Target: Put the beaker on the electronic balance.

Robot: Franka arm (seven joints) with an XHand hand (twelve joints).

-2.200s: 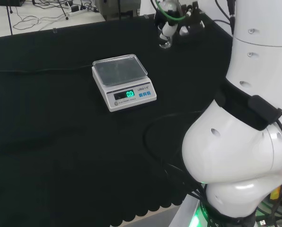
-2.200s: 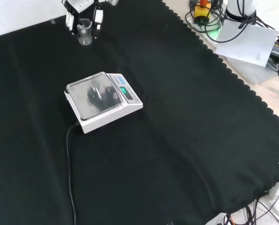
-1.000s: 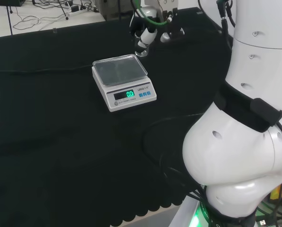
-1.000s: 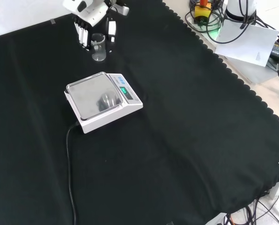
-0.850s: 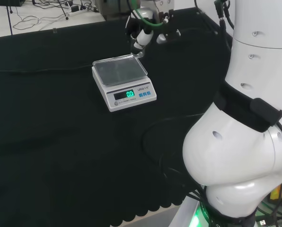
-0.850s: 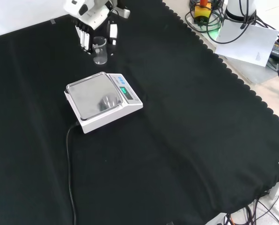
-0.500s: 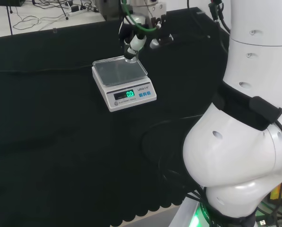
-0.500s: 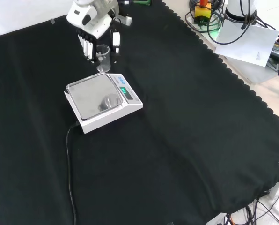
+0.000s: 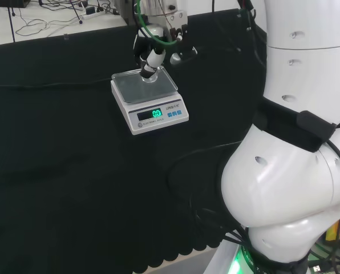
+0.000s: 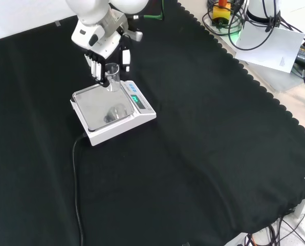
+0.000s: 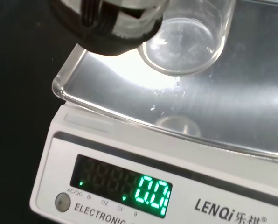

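My hand point(image 10: 104, 48) grasping beaker point(image 10: 112, 76) above balance point(image 10: 113, 111) pan's far corner. Risk: release off-centre near edge, beaker tips onto table point(image 10: 203, 154).

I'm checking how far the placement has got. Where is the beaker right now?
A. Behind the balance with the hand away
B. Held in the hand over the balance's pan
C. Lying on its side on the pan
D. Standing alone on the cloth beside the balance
B: the hand has its fingers round the upright beaker, which is above the metal pan of the electronic balance.
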